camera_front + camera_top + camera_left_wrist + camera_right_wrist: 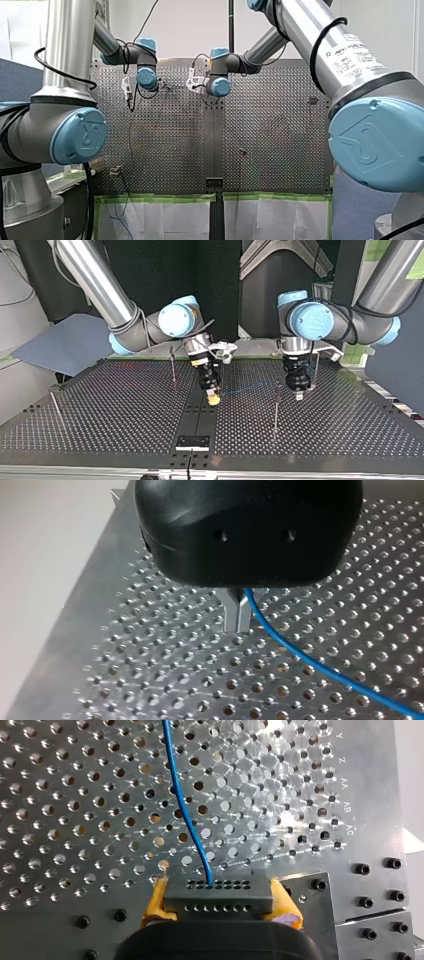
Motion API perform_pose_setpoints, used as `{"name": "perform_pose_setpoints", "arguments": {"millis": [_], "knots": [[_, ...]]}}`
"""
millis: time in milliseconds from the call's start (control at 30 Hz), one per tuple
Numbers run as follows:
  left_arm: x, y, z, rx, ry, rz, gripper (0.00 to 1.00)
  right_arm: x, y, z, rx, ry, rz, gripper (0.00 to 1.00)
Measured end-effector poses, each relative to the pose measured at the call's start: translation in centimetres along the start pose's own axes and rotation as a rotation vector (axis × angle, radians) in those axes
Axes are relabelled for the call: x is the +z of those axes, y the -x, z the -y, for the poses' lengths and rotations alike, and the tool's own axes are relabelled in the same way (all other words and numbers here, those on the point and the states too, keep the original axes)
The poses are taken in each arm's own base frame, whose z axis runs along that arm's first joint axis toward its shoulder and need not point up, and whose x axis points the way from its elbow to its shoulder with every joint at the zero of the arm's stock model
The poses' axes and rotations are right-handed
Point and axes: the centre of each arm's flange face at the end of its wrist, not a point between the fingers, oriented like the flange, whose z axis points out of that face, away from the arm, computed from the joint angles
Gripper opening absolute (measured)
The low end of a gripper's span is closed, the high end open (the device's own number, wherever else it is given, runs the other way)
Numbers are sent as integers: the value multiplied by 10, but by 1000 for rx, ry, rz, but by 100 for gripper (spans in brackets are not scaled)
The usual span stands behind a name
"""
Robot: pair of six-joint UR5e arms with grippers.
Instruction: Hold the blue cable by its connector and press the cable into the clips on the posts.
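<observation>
my right gripper [220, 904] tilted down, clamped on connector [218, 890], my left gripper [237, 622] vertical, pinching blue cable [300, 652]

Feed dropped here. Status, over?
Right claw shut on connector. Left claw shut on cable. Cable runs between them. Nothing seen blocking.

A pale wall [190, 25] stands beyond the perforated metal bench [280, 140]. In the front view, white sheets [272, 217] edged with green tape [270, 196] lie at its near edge. Seen from across, the backdrop [220, 280] is dark, with a grey-blue panel [65, 342] at the left.
</observation>
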Motion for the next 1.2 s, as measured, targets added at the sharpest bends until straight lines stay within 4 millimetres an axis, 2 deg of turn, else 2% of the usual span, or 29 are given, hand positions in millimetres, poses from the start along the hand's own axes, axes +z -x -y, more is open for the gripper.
{"name": "perform_pose_setpoints", "arguments": {"millis": [200,400,833,867,900,933,967,1000,1033,1067,1100,1133,1200], "knots": [[15,-9,-1,-11,-18,-25,0,6,6,-2,-1,-2,4,0],[27,-7,-5,-20,-29,-22,0,16,20,-6,-1,1,10,0],[31,-5,-12,-24,-27,-23,0,24,23,-20,-4,18,7,0],[31,-6,-12,-20,-23,-27,9,24,23,-20,-4,19,8,0],[30,-6,-12,-17,-21,-32,9,24,23,-20,-4,19,8,0],[29,-7,-12,-13,-19,-37,32,24,23,-21,-4,19,8,0],[28,-7,-12,-10,-16,-42,49,24,23,-21,-4,20,9,0],[27,-8,-12,-6,-10,-50,49,24,23,-21,-5,20,9,0],[27,-9,-13,-2,-5,-56,76,24,23,-21,-5,20,10,0],[26,-9,-14,5,3,-62,93,24,23,-21,-5,21,12,0],[25,-10,-15,11,10,-67,93,24,24,-21,-5,21,13,0],[25,-10,-16,18,18,-72,100,24,24,-22,-5,22,15,0],[23,-11,-18,36,37,-88,100,23,24,-22,-5,22,20,0]]}}
